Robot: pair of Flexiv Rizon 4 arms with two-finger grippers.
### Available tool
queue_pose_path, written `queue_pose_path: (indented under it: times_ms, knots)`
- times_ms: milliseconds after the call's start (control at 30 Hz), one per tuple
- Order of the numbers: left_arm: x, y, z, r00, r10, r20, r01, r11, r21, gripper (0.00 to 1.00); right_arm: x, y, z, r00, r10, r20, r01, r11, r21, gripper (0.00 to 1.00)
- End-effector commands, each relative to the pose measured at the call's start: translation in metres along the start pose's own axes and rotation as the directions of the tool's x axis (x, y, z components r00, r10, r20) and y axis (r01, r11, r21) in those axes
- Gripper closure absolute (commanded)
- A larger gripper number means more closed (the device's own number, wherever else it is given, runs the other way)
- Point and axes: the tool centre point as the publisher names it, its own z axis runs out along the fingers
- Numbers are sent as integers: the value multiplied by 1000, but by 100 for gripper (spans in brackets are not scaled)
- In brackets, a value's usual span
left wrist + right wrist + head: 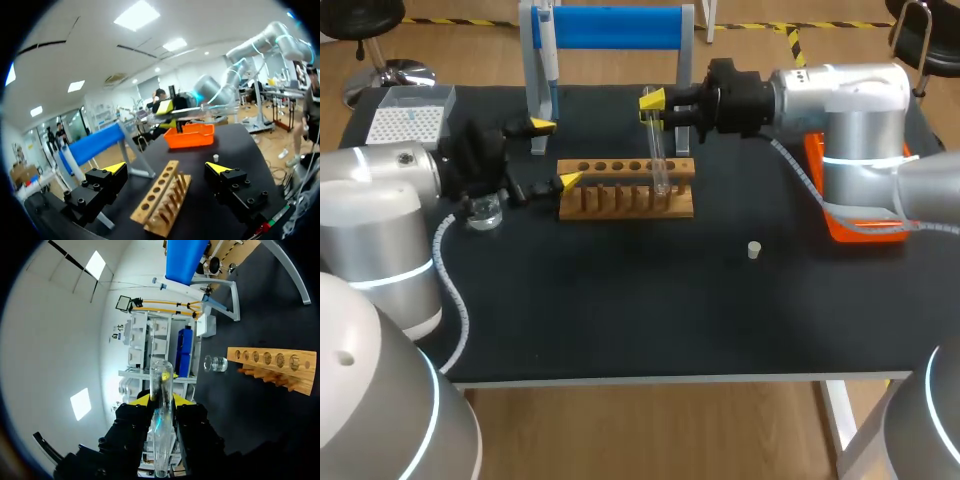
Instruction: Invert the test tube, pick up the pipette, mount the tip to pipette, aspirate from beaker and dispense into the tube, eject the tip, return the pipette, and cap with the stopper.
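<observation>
My right gripper (653, 108) is shut on a clear test tube (658, 155), held roughly level, well above the right end of the wooden rack (620, 200). In the right wrist view the test tube (161, 415) runs between the yellow fingertips (177, 400). My left gripper (556, 152) stands open at the rack's left end, holding nothing; the rack (157, 200) lies ahead of and below it. The glass beaker (483, 211) sits beside the left arm. The pipette (548, 50) hangs on the blue stand (615, 27). A small white stopper (754, 250) lies on the mat.
A white tip box (410, 120) stands at the back left. An orange tray (850, 225) sits under my right arm at the right edge. The stand's grey legs (535, 100) rise just behind the rack.
</observation>
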Motion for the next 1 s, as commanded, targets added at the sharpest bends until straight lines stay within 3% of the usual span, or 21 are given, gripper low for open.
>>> queue_pose_path:
  times_ms: [33, 100, 233, 300, 333, 767, 867, 1000]
  knots:
    - [11, -13, 1, 865, 502, -8, -486, 841, 238, 0, 1, 0, 0, 1000, 0, 2, 0, 1000, 0, 100]
    - [13, -20, 3, 829, 559, -22, -536, 805, 256, 0, 1, 0, 0, 1000, 0, 2, 0, 1000, 0, 100]
    - [17, -29, 3, 762, 647, -30, -626, 748, 222, 0, 1, 0, 0, 1000, 0, 2, 0, 1000, 0, 100]
    - [20, -33, 2, 744, 667, -36, -648, 734, 205, 0, 1, 0, 0, 1000, 0, 2, 0, 1000, 0, 100]
    - [20, -33, 4, 751, 659, -44, -650, 749, 128, 0, 1, 0, 0, 1000, 0, 2, 0, 1000, 0, 100]
    - [20, -33, 4, 751, 659, -44, -650, 749, 128, 0, 1, 0, 0, 1000, 0, 2, 0, 1000, 0, 100]
    - [24, -40, 4, 613, 784, 97, -787, 597, 155, 0, 1, 0, 0, 1000, 0, 2, 0, 1000, 0, 100]
    - [31, -45, 8, 499, 844, 198, -865, 471, 172, 0, 1, 0, 0, 1000, 0, 2, 0, 1000, 0, 100]
